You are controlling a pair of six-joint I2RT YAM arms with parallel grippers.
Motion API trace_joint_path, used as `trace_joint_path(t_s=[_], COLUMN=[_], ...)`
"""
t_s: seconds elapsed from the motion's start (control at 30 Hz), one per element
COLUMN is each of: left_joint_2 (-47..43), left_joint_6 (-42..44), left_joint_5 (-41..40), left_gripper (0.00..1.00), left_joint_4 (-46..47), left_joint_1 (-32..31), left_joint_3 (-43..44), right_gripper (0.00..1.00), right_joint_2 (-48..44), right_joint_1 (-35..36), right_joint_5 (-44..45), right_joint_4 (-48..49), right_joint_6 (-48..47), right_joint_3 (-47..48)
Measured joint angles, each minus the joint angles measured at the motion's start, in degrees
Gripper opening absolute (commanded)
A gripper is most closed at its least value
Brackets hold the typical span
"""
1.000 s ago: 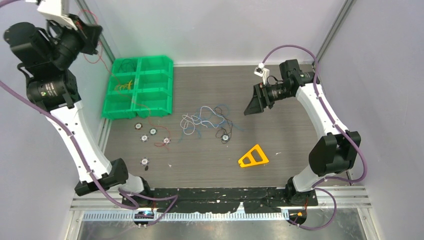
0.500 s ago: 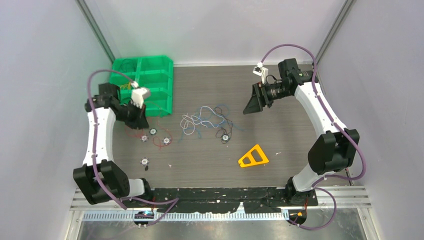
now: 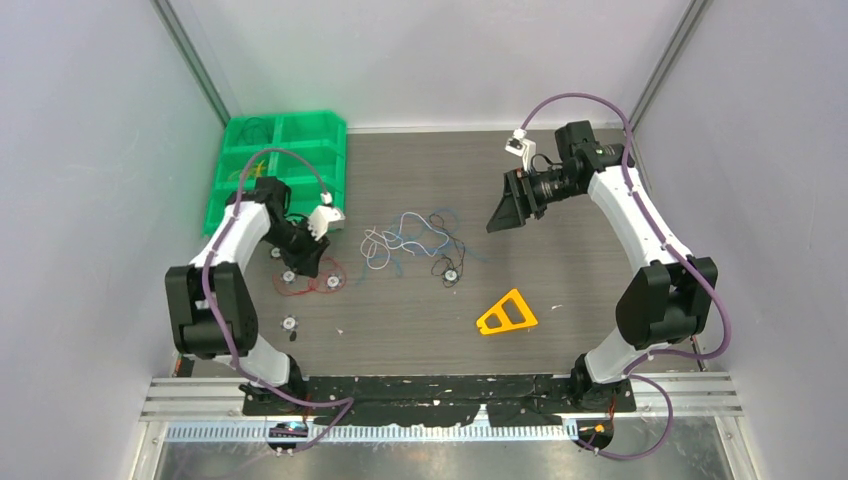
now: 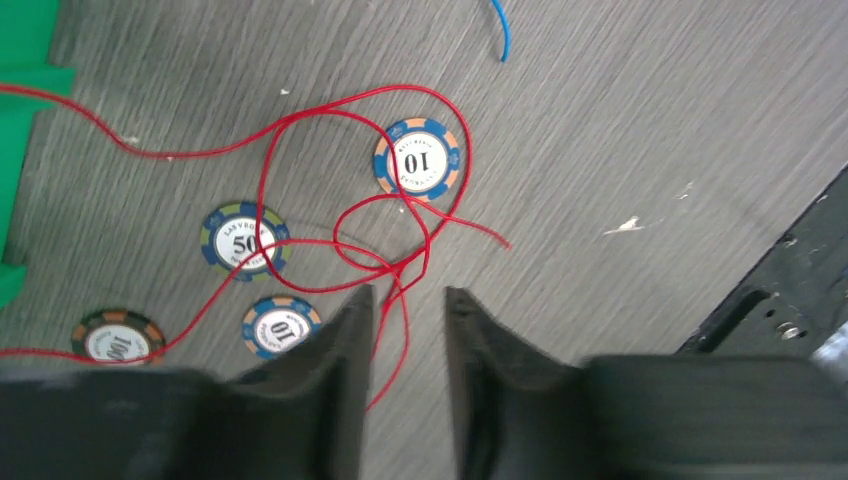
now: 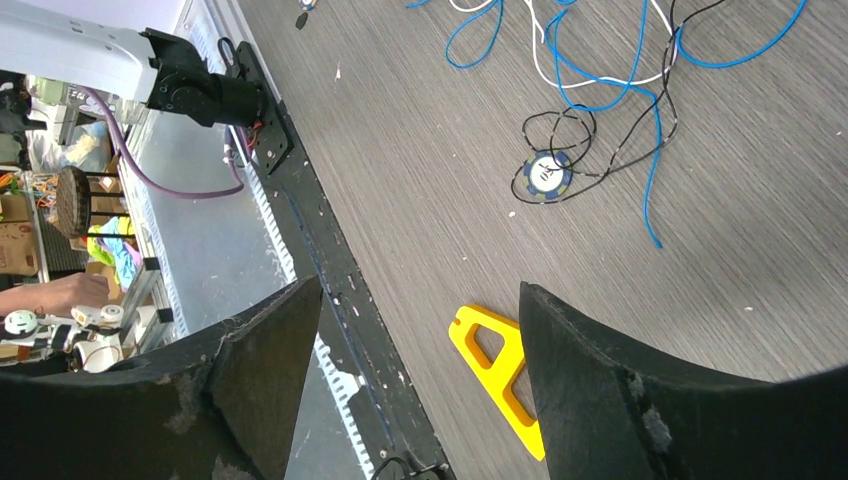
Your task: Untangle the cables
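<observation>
A thin red cable (image 4: 400, 230) lies in loose loops on the table among poker chips; it also shows in the top view (image 3: 322, 275). My left gripper (image 4: 408, 292) hangs low over it with its jaws a little apart, and a strand of the red cable lies below the fingers, not pinched. In the top view the left gripper (image 3: 308, 262) is left of centre. A tangle of white, blue and black cables (image 3: 405, 240) lies mid-table and shows in the right wrist view (image 5: 590, 70). My right gripper (image 3: 503, 215) is wide open and empty above the table, right of the tangle.
Green bins (image 3: 280, 170) with some wires stand at the back left. Several poker chips lie near the red cable, one being the "10" chip (image 4: 420, 160); another chip (image 5: 545, 175) sits inside the black loops. A yellow triangle (image 3: 507, 313) lies front right.
My left arm has swung down from high at the back left to the table and moved right over the red cable's loops. The right arm has barely moved.
</observation>
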Motion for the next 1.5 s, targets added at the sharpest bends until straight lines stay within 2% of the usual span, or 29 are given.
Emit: trace_joint_path(t_s=[0.07, 0.17, 0.23, 0.27, 0.47, 0.6, 0.67, 0.83, 0.93, 1.03, 1.13, 1.23, 1.43, 1.47, 1.5], left_joint_2=[2.38, 4.57, 5.01, 5.09, 6.60, 6.80, 6.86, 8.68, 9.38, 9.38, 9.40, 9.42, 11.02, 11.10, 11.10], left_joint_6=[3.10, 6.64, 8.17, 9.44, 12.02, 12.44, 12.28, 11.45, 10.73, 9.14, 7.21, 5.07, 1.55, 1.33, 1.36], left_joint_5=[-1.29, -3.23, -4.31, -4.85, -7.45, -9.86, -10.51, -13.33, -15.82, -19.63, -22.84, -26.34, -31.30, -31.67, -31.95], left_gripper=[0.54, 0.65, 0.89, 0.98, 0.99, 0.91, 0.81, 0.73, 0.73, 0.80, 0.79, 0.69, 0.05, 0.00, 0.00], left_joint_4=[0.46, 1.62, 2.60, 3.02, 5.79, 10.10, 10.91, 10.97, 11.56, 12.11, 13.09, 14.05, 14.34, 14.27, 14.38], left_joint_1=[-1.07, -2.40, -3.04, -3.32, -5.16, -7.02, -7.54, -8.74, -10.16, -12.70, -14.73, -16.41, -18.14, -18.27, -18.29], left_joint_3=[0.02, -0.24, -0.68, -0.79, -1.51, -5.38, -6.73, -5.57, -5.18, -5.20, -5.51, -6.21, -6.23, -6.23, -6.29], right_gripper=[0.78, 0.78, 0.78, 0.78, 0.78, 0.78, 0.78, 0.78, 0.78, 0.78, 0.77, 0.77, 0.77, 0.77, 0.77], right_joint_2=[0.00, 0.00, 0.00, 0.00, -0.02, -0.04, -0.04, -0.02, -0.02, 0.00, 0.00, 0.00, 0.00, 0.00, 0.00], right_joint_1=[0.00, 0.00, 0.00, 0.00, 0.00, 0.00, 0.00, 0.00, 0.00, 0.00, 0.00, 0.00, 0.00, 0.00, 0.00], right_joint_5=[0.09, 0.11, 0.15, 0.20, 0.90, 1.40, 1.73, 2.23, 2.45, 2.71, 2.78, 2.89, 2.89, 2.91, 2.93], right_joint_4=[0.00, 0.02, 0.04, 0.04, 0.00, 0.00, 0.02, 0.02, 0.02, 0.02, 0.00, 0.00, -0.02, -0.04, -0.07], right_joint_6=[0.00, 0.00, 0.02, 0.02, 0.02, 0.02, 0.02, 0.09, 0.28, 0.37, 0.48, 0.50, 0.48, 0.48, 0.46], right_joint_3=[-0.11, -0.13, -0.28, -0.37, -1.22, -1.25, -1.22, -1.22, -1.22, -1.18, -1.14, -1.14, -1.14, -1.14, -1.14])
